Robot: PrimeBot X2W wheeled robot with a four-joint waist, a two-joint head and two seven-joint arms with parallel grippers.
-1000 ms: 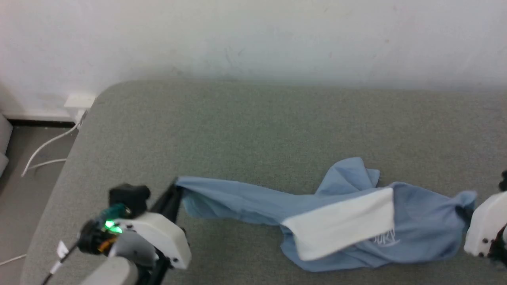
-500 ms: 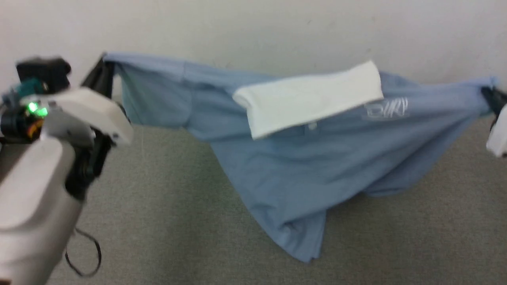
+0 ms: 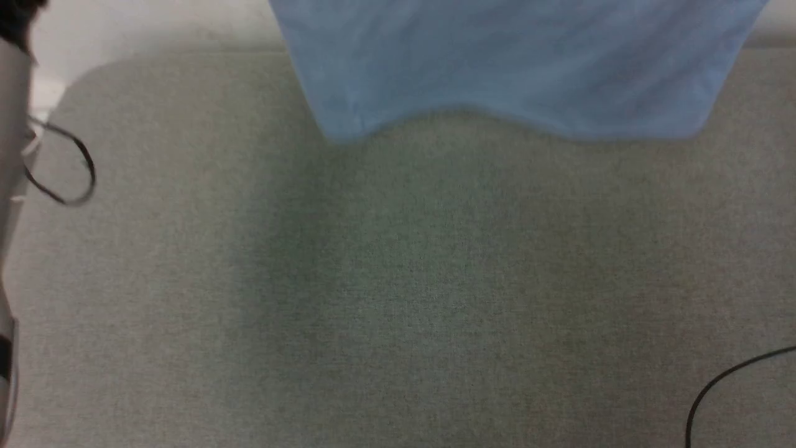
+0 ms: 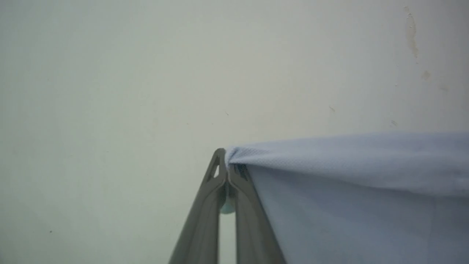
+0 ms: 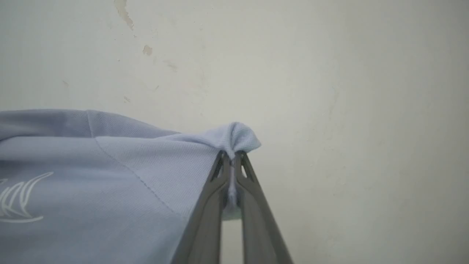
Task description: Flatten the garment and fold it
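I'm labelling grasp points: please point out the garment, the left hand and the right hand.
garment (image 3: 510, 68), head view, on its hanging lower panel.
left hand (image 4: 228, 164), left wrist view, between fingertips pinching fabric.
right hand (image 5: 231, 157), right wrist view, between fingertips pinching bunched fabric.

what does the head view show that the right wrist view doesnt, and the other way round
Head view: a grey-green fabric surface beneath the hanging hem of the light blue polo shirt, and a looped black cable at the left.
Right wrist view: the right hand, its dark fingers shut on a bunched corner of the shirt, and white cursive embroidered script.
Both: the shirt itself, lifted and hanging.
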